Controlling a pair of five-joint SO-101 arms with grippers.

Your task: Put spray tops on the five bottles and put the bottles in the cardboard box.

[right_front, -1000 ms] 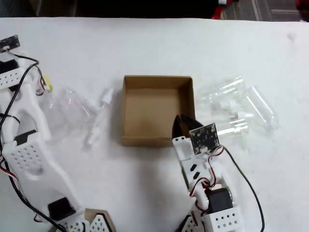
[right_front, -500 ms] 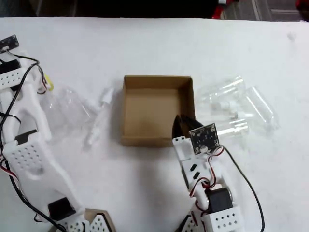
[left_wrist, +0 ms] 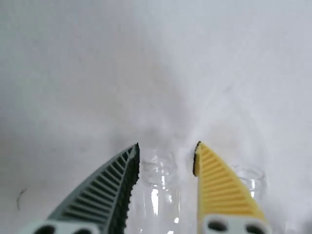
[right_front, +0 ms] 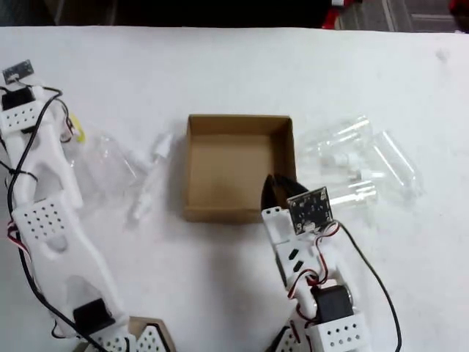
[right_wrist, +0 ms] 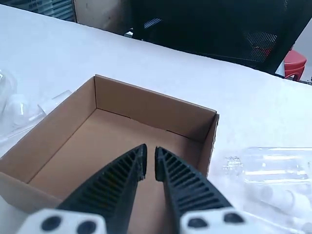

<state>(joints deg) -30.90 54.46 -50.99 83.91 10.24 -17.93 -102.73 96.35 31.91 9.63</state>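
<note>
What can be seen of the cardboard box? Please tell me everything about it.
The cardboard box is a shallow, square, open-topped tray of plain brown card, with four low walls. It sits flat and upright on the white table, near the middle, its floor bare. The right gripper hangs over its near right corner, black jaws pointing inward; contact cannot be judged. Clear bottles lie beside it.

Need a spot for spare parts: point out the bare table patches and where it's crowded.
Free: the far strip of table beyond the cardboard box; the near patch between the left arm and right arm; the corner right of the right arm. Crowded: clear bottles right of the box; a bottle and spray top left of it.
</note>
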